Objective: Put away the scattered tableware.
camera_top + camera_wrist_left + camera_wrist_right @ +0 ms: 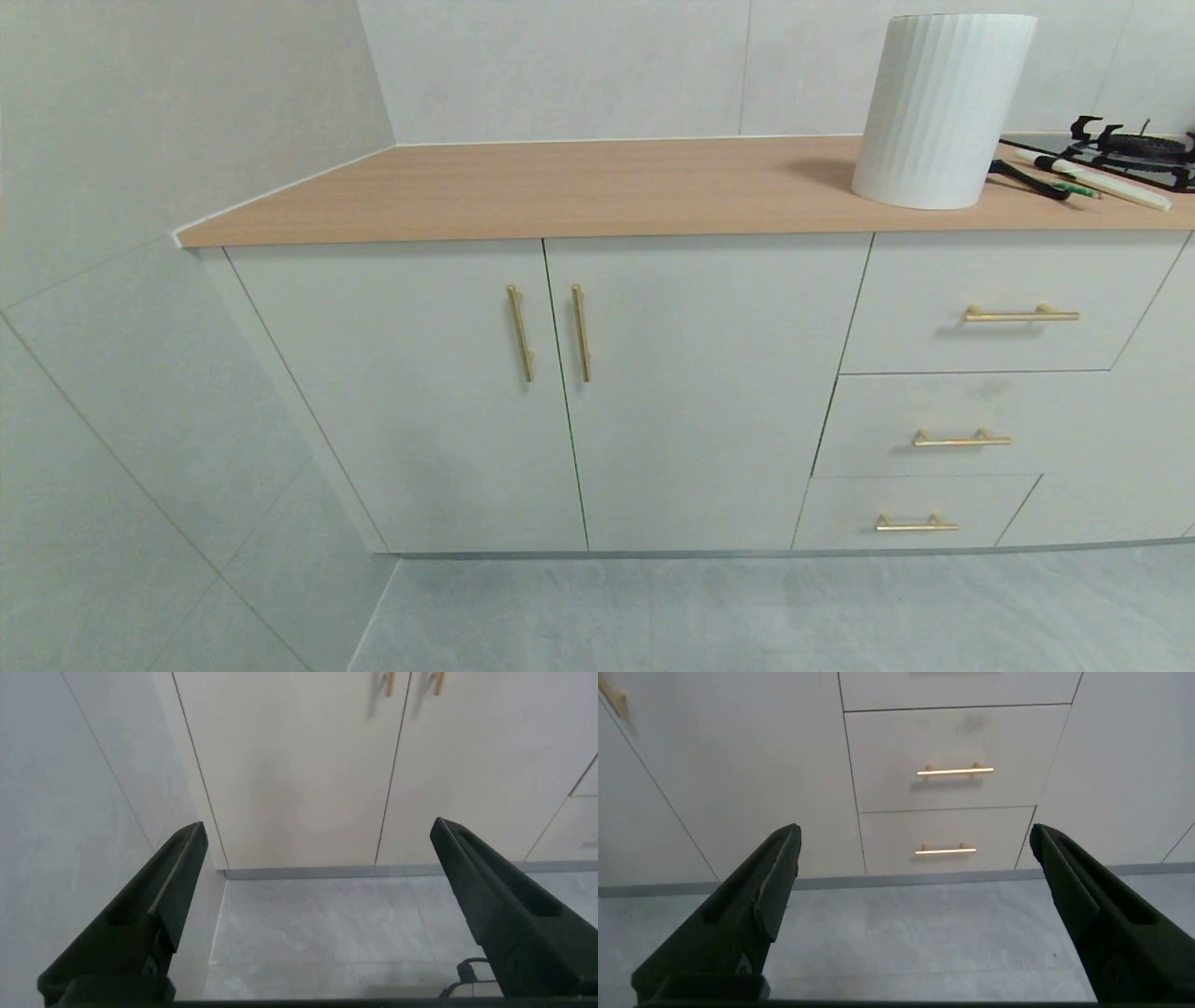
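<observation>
Several loose utensils lie on the wooden countertop [560, 187] at its far right: a long white-handled one [1106, 181], a black-handled one [1027, 177] and a small green one [1075, 189]. A tall white ribbed holder [941, 107] stands upright just left of them. My left gripper [320, 831] hangs open and holds nothing, low before the double cabinet doors [308, 756] and above the floor. My right gripper [915, 833] is open and holds nothing too, facing the lower drawers [952, 770].
A black gas hob [1141, 149] sits at the counter's right end behind the utensils. Below the counter are two doors with gold handles [551, 331] and three drawers [1018, 315] to their right. A tiled wall closes the left side. Grey floor [747, 616] lies in front.
</observation>
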